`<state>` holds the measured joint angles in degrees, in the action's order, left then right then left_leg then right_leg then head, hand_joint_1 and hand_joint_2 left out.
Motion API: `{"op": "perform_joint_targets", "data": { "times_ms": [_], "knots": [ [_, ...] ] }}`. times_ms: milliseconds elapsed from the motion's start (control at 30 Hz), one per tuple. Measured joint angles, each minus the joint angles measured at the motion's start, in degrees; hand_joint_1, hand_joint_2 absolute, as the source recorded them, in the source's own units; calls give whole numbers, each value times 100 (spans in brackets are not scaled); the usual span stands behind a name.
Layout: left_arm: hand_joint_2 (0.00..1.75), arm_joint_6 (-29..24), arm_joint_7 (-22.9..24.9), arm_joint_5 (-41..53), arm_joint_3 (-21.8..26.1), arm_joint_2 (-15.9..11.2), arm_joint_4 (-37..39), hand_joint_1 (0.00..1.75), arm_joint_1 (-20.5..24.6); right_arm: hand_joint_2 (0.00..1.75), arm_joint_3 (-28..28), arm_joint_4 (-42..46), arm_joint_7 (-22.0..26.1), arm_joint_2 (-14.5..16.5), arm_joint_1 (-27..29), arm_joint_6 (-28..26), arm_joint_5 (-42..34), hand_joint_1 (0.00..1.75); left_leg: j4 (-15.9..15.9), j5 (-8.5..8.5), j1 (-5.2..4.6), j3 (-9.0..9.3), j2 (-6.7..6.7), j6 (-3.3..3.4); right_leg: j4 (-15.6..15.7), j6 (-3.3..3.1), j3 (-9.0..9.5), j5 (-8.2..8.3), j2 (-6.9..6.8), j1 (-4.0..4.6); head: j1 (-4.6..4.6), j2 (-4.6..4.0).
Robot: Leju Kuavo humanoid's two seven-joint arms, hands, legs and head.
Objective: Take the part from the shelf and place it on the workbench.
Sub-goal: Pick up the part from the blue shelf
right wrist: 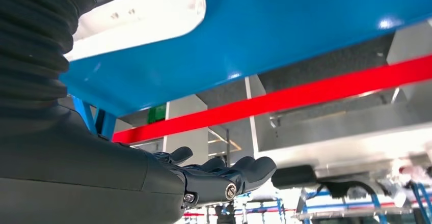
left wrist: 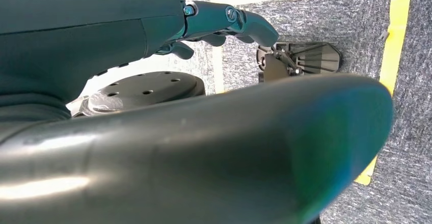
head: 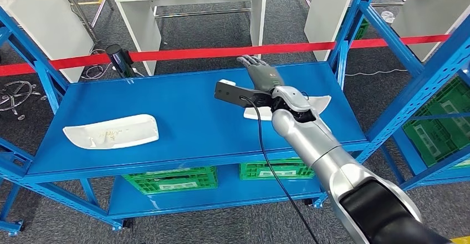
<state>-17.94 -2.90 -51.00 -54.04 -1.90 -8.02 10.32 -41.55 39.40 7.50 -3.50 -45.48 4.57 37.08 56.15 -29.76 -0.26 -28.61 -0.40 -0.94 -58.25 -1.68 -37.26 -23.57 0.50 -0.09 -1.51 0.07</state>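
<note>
The robot's right hand [head: 265,77], fingers apart and empty, hovers above the white curved plastic part [head: 318,103] on the blue metal shelf [head: 188,102]; descending off-centre, it could shove the part away.

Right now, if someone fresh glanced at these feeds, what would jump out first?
The silver right arm reaching over the bright blue shelf, its right hand above a white part at the shelf's right side. A second white part lies alone on the left, and red tape stretches behind.
</note>
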Motion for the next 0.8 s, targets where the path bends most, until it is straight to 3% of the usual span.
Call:
{"op": "perform_joint_targets", "data": {
  "times_ms": [333,800],
  "knots": [
    [0,0,33,-1,-70,0,0,0,9,175,-496,120,-592,-180,16,495,-185,0,0,0,-1,0,0,0,0,0,0,0,0,0,0,0],
    [0,0,45,-56,-80,3,0,0,15,175,-890,663,-836,-559,29,678,-358,0,0,-1,-8,0,0,1,0,0,0,0,0,-1,0,0]
  ]
}}
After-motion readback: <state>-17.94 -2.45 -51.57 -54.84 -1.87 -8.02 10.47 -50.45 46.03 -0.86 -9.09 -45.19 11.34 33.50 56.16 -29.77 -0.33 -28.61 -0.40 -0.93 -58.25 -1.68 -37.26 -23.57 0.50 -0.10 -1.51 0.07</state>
